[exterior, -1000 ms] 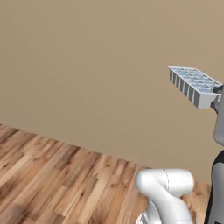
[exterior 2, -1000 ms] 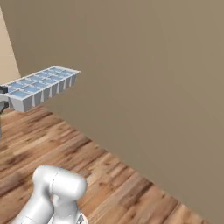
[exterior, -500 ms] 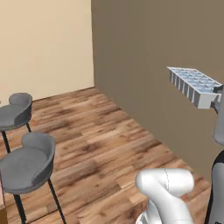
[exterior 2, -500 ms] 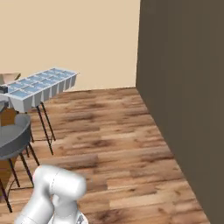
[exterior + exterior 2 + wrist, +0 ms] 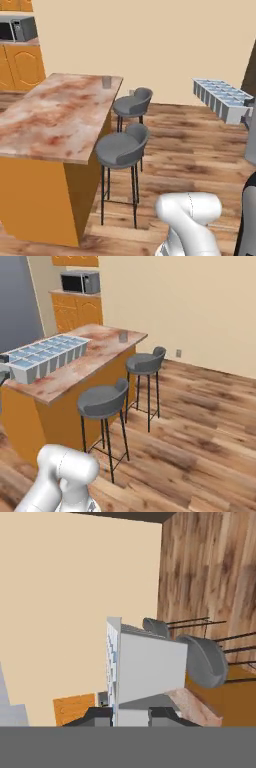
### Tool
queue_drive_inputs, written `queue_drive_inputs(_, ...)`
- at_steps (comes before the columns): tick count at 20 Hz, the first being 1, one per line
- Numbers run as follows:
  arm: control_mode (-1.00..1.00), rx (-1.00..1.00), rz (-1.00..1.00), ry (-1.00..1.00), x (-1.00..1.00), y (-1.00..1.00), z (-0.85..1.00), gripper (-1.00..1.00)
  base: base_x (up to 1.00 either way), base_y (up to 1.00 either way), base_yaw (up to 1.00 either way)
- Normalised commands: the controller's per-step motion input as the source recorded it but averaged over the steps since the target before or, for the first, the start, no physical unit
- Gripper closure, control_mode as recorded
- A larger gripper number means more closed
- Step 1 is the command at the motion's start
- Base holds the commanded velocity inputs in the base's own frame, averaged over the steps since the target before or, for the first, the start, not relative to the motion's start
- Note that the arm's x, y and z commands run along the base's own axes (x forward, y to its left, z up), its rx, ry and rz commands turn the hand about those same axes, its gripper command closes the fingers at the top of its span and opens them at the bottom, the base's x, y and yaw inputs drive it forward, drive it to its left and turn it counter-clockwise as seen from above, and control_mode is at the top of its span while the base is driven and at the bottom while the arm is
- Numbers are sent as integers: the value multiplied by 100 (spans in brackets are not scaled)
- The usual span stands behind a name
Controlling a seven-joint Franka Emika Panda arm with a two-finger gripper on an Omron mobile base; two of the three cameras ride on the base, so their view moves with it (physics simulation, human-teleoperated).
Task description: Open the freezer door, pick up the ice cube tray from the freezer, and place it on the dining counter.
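While the hand view is rolled sideways, the gripper (image 5: 131,713) has its jaws pinched on the near end of the ice cube tray (image 5: 145,664), one dark tip on each side of the tray's edge. Tray is held up in the air, roughly level, compartments facing up in both base views: at the right edge of the left base view (image 5: 222,98), at the left edge of the right base view (image 5: 47,356). It is off the dining counter (image 5: 55,112), not touching the surface. Two grey bar stools stand just beside the counter's long side, nearer one (image 5: 121,148) and farther one (image 5: 134,104), on the wood floor (image 5: 200,426). A small grey cup (image 5: 106,81) sits at the far end of the surface. Beyond that, orange cabinets (image 5: 75,313) with a microwave (image 5: 80,282) on top, against the beige wall (image 5: 165,45).
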Motion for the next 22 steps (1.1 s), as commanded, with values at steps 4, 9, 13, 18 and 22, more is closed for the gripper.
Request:
queue_drive_inputs(4,100,0,0,0,0,0,0,100,16,37,89)
queue_drive_inputs(9,100,0,0,0,0,0,0,100,83,34,62)
queue_drive_inputs(13,100,0,0,0,0,0,0,100,100,0,27)
queue_drive_inputs(18,100,0,0,0,0,0,0,100,99,-23,16)
queue_drive_inputs(22,100,0,0,0,0,0,0,100,97,-46,12)
